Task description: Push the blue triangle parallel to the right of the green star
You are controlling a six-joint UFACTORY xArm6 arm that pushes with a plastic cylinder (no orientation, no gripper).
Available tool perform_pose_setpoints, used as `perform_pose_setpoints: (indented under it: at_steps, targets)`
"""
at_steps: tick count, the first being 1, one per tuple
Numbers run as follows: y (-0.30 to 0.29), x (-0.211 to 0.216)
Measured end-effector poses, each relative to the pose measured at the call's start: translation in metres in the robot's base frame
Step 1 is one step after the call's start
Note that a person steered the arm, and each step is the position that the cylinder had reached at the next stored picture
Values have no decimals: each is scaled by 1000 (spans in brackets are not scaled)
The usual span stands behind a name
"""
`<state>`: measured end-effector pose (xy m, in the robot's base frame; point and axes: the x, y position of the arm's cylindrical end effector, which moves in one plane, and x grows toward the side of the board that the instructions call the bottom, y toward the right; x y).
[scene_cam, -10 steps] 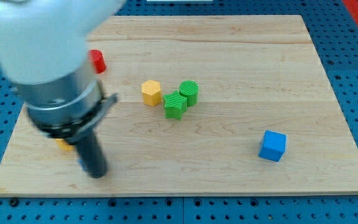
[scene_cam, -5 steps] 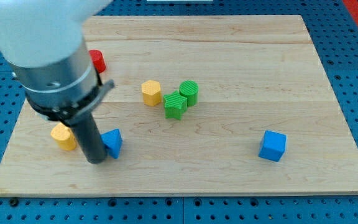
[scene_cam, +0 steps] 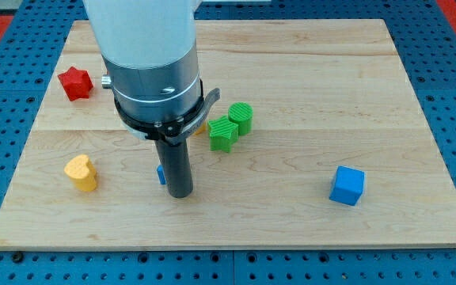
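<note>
My tip (scene_cam: 180, 192) rests on the board at the lower middle-left. The blue triangle (scene_cam: 161, 174) is almost wholly hidden behind the rod; only a sliver shows at the rod's left edge, touching it. The green star (scene_cam: 222, 134) lies up and to the right of my tip, next to a green round block (scene_cam: 241, 118) that touches it on its upper right.
A yellow heart-like block (scene_cam: 81, 172) lies left of my tip. A red star (scene_cam: 75, 83) is at the upper left. A blue cube (scene_cam: 347, 185) sits at the lower right. A yellow block (scene_cam: 202, 127) peeks out behind the arm, left of the green star.
The arm has moved to the right along the board. The blue triangle, seen to the right of the rod before, is now mostly hidden behind it. The red star is now uncovered.
</note>
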<state>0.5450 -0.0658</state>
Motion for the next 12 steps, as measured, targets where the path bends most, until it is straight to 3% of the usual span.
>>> perform_pose_setpoints:
  at_steps: [1,2,3,5,6,7,9,12]
  targets:
    - [-59,-4]
    - [-71,-16]
    - [-52,-34]
    - [48,-9]
    - [0,-25]
    - [-2,-39]
    - [136,-16]
    - [122,-26]
